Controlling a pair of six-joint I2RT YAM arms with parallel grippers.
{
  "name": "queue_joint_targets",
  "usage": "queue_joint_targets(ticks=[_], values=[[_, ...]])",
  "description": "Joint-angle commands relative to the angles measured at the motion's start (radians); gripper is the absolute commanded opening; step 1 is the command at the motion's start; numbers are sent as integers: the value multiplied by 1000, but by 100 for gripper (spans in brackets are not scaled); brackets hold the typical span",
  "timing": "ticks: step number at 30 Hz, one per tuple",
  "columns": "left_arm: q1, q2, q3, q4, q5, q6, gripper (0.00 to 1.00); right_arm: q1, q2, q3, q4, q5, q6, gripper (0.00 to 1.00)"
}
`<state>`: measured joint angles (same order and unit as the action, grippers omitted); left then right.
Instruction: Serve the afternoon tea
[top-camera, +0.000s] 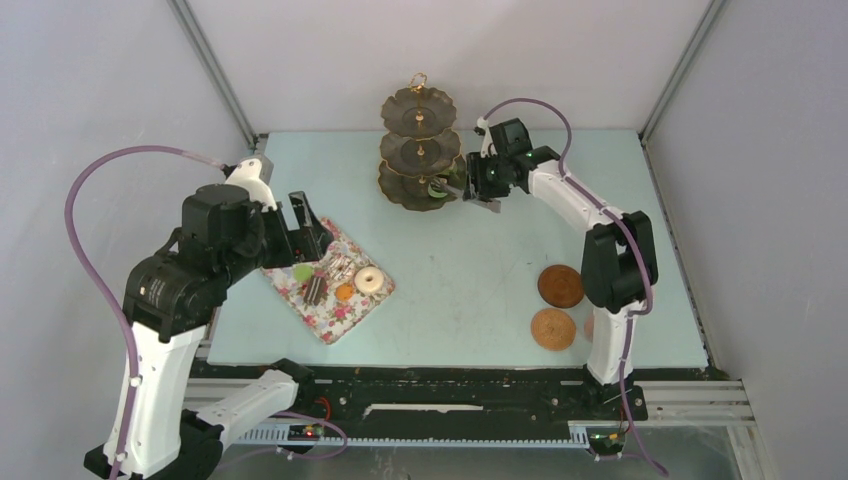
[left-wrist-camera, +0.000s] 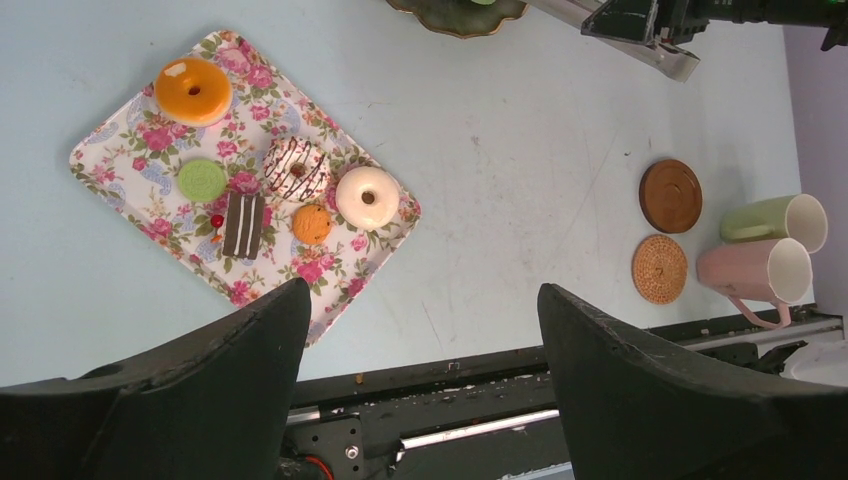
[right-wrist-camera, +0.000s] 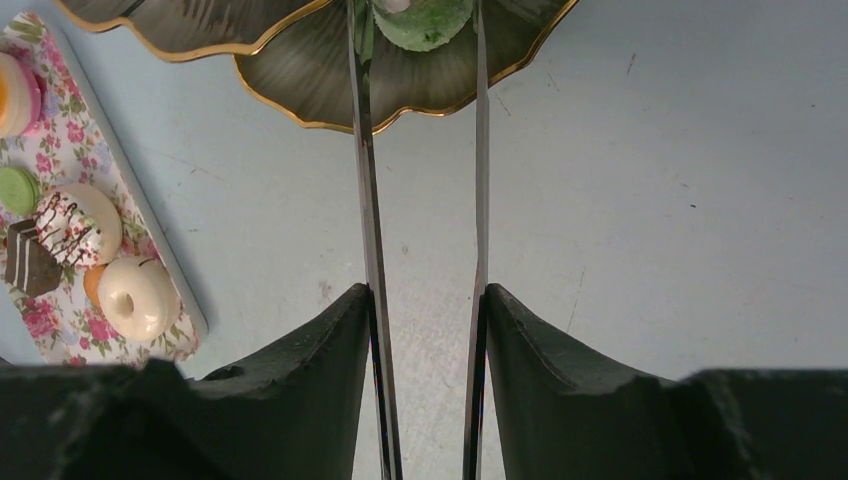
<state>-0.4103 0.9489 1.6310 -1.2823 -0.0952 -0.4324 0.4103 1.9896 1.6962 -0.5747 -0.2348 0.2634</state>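
Green plastic, we judge: the toy cake (right-wrist-camera: 425, 22) sits on the bottom plate of the stand (right-wrist-camera: 300, 80), between the tips of the tongs (right-wrist-camera: 367, 200) our right end effector (right-wrist-camera: 428, 292) grips. It looks light, hard and slippery, best pinched across its sides. Our left end effector (left-wrist-camera: 422, 295) hangs open above the smooth tabletop (left-wrist-camera: 520, 150), roomy beside the floral tray (left-wrist-camera: 110, 150).

A robot lab cell: plain grey walls (top-camera: 70, 90), aluminium corner posts (top-camera: 212, 68), pale-blue table (top-camera: 470, 270).

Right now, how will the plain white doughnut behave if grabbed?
The plain white doughnut lies flat on the tray, so it probably won't roll. Its glossy, rounded rim may slip between the thin tongs. It looks small, so likely light.
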Motion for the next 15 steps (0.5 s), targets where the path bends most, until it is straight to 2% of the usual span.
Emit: queue_joint_targets(ticks=[1,10,15], values=[[-8,0,28,19,1,14,91,15,-121,-15,-10,23,-30,48],[-8,-7,18,23,9,9,90,44,-220,-126,-28,25,-22,47],[-8,-17,20,20,3,9,90,133,-296,-216,-65,59,-11,46]])
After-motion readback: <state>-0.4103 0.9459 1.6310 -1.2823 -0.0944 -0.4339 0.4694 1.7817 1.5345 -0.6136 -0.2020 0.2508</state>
